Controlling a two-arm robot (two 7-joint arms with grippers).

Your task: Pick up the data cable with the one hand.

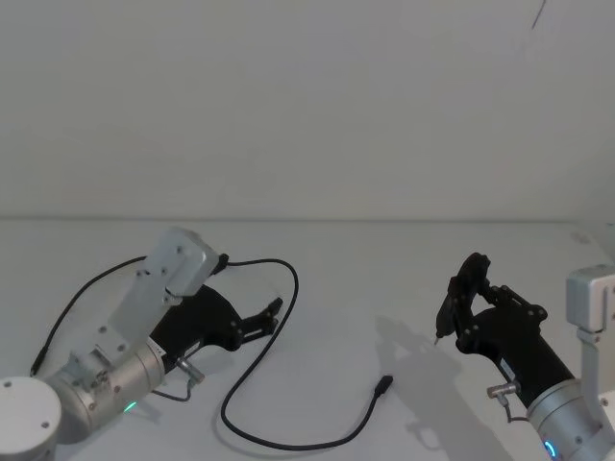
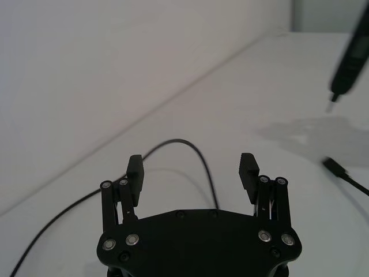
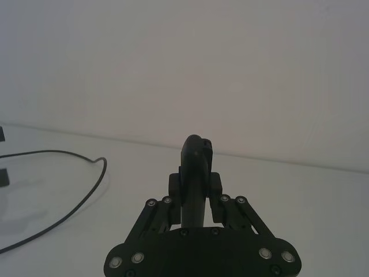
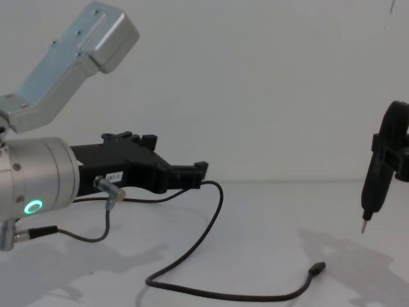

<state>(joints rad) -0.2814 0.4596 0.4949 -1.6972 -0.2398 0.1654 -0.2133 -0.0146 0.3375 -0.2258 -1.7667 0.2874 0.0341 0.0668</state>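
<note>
Closest, black plastic two-jaw left gripper (image 4: 201,167) on fat silver cylinder (image 4: 38,185) with green ring light, jaws spread wide, holding nothing. One long, thin, black data cable (image 2: 179,141) lying on white table (image 1: 404,279), looping just ahead of and beneath that left gripper, ending in one small thicker plug (image 1: 382,386) farther right. Well right of left gripper, black right gripper (image 3: 196,190) clamped on one slender black pen-like tool (image 4: 374,182).
</note>
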